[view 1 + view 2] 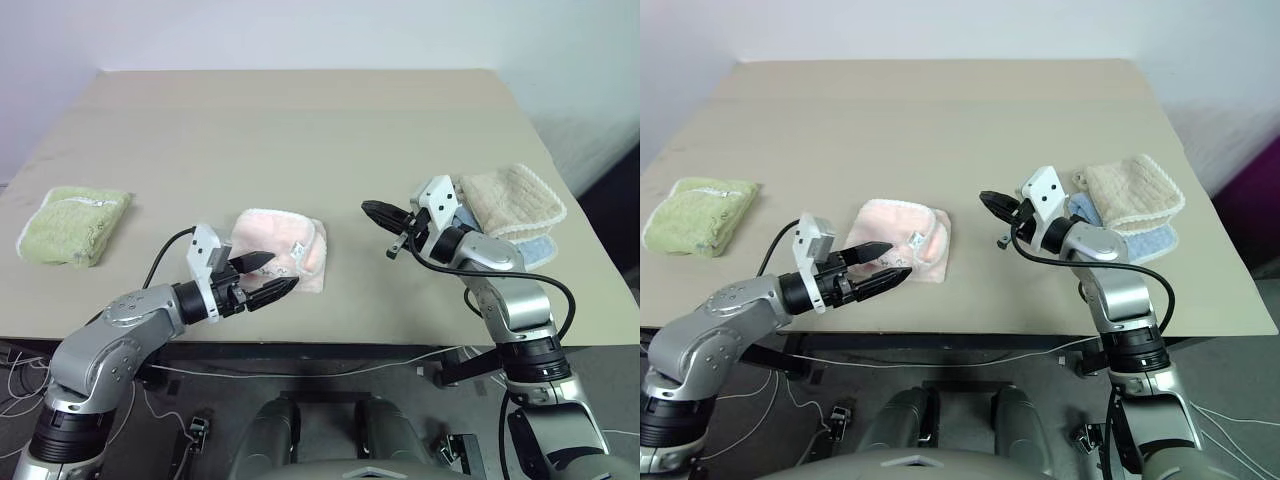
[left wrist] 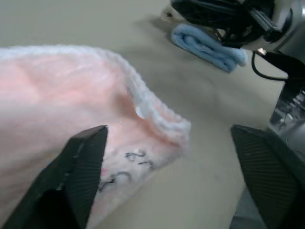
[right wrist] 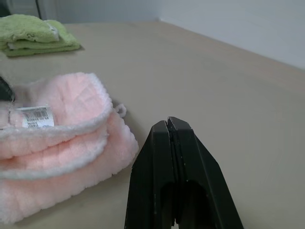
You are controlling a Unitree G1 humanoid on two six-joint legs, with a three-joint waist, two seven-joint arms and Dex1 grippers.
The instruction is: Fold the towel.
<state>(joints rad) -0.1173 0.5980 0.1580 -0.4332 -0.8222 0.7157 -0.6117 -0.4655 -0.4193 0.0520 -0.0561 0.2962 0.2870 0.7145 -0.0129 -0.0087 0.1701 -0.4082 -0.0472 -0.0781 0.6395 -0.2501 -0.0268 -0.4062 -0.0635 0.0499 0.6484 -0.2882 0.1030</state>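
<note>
I see the towel (image 1: 278,249) as soft pink cloth with a fluffy, quilted nap, a white looped trim and a glossy printed label. The bench (image 1: 300,130) under it looks smooth and matt, a beige laminate-like top. The left end effector (image 1: 268,277) has matt black fingers (image 2: 78,167) with finely ribbed pads; the right end effector (image 1: 378,212) looks equally matt. The green towel (image 1: 72,225), beige towel (image 1: 512,200) and blue towel (image 2: 207,46) look like plush terry.
</note>
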